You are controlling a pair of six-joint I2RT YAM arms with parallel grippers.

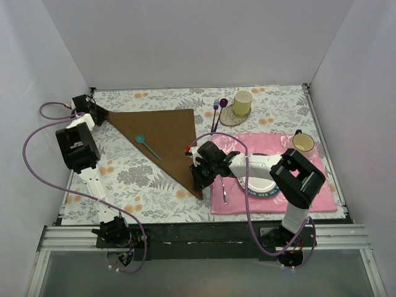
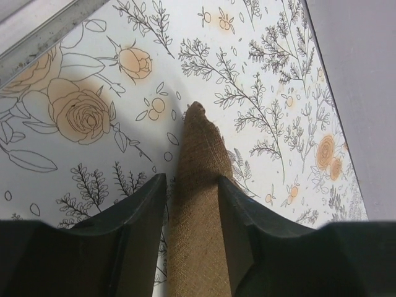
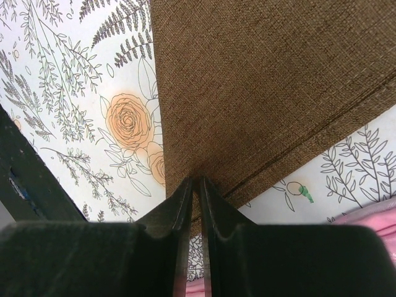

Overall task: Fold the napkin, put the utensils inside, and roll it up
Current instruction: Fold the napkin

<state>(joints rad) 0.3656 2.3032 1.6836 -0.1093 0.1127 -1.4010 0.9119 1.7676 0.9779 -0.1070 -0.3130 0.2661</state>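
At the napkin's [image 1: 164, 139] nearest corner, my right gripper [image 3: 195, 180] is pinched almost fully closed on the layered tip, with only a sliver showing between the jaws. The napkin lies on the tabletop [image 1: 124, 179] as a brown triangle, and a teal spoon [image 1: 147, 146] rests near its middle. At its far-left corner, my left gripper [image 2: 192, 178] has the pointed tip between jaws that stand partly apart. I cannot tell whether they press the cloth or only straddle it. Beyond the napkin's far-right corner lie a fork [image 1: 215, 111] and a purple spoon [image 1: 223, 103], not yet on it.

I judge this step to be squaring up the fold. I should draw the two corners apart evenly and low, keeping the edge taut without tipping the teal spoon off. My right arm reaches low and leftward from its base to the napkin. My left arm stretches far forward along the napkin's left side, elbow raised, wrist turned toward the corner.
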